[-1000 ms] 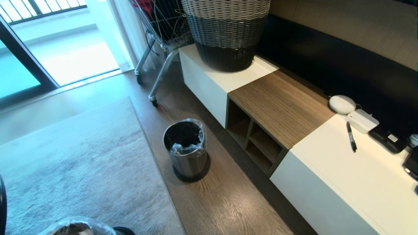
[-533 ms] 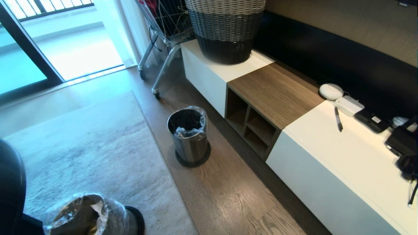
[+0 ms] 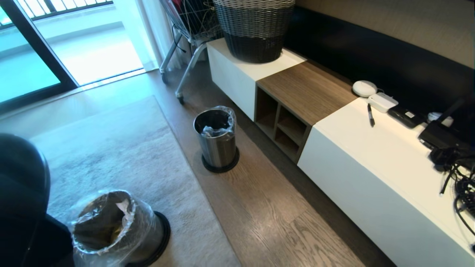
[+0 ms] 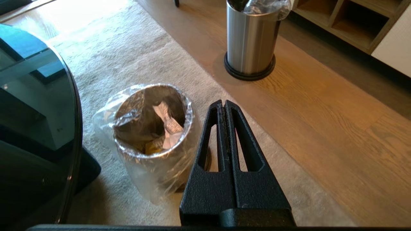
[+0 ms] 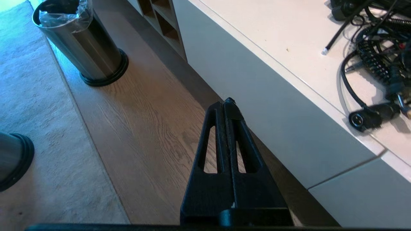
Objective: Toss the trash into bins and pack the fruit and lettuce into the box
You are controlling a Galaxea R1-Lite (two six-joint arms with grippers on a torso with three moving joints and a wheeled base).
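- Bins first: your near bin (image 3: 115, 226) stands upright on the rug, mouth up, liner folded over its rim; what may be the tissue (image 4: 167, 123) and something yellow lie inside.
- Your far bin (image 3: 217, 139) stands upright on the wood floor beside the low cabinet (image 3: 371, 167).
- Your left gripper (image 4: 223, 104) hangs above the rug beside the near bin, jaws pressed together, empty.
- Your right gripper (image 5: 226, 102) hangs over the floor by the cabinet, jaws likewise closed on nothing.
- You won't find fruit, lettuce or box in view.

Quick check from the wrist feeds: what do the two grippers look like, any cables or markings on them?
Both look alike. The left gripper and right gripper are matte black, each with two long tapered fingers cut through by an elongated slot, on a broad black base. No cables, labels or markings show on either.
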